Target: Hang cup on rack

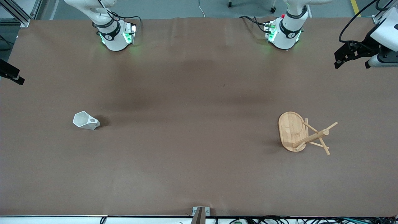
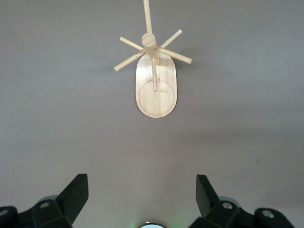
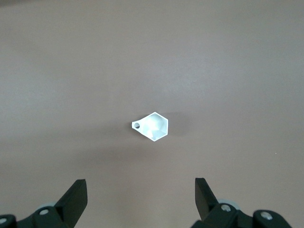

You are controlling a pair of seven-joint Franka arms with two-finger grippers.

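The cup (image 1: 86, 120) stands upright toward the right arm's end of the table (image 1: 192, 133), well apart from the rack (image 1: 303, 133). Both pincers, right (image 3: 141, 202) and left (image 2: 142, 199), hang high and spread wide. The right one should drop straight down and pinch the cup's wall, leaving the handle hole free for a peg; there is open room all round the cup.

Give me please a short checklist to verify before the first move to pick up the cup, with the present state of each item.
1. Cup free on the table, nothing touching it: ok.
2. Cup upright, rim facing up: ok.
3. Rack upright on its base: ok.
4. Rack pegs free of other cups: ok.
5. Right gripper open, cup below it in its wrist view: ok.
6. Left gripper open, waiting over bare table with the rack in its wrist view: ok.
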